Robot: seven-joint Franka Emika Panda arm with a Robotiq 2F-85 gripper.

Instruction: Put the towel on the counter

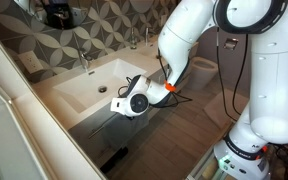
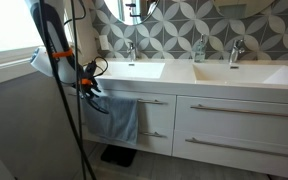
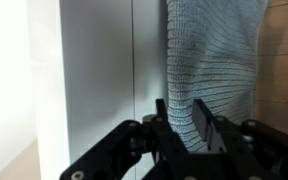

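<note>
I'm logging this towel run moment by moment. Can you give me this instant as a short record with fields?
towel: hangs limp down the drawer fronts, below the counter
counter: white top with two basins; no towel on it
claw: at the hanging towel, low beside the cabinet
fingers: one on each side of the towel's lower part in the wrist view
grip: part open, not yet clamped
task state: towel not yet on the counter
</note>
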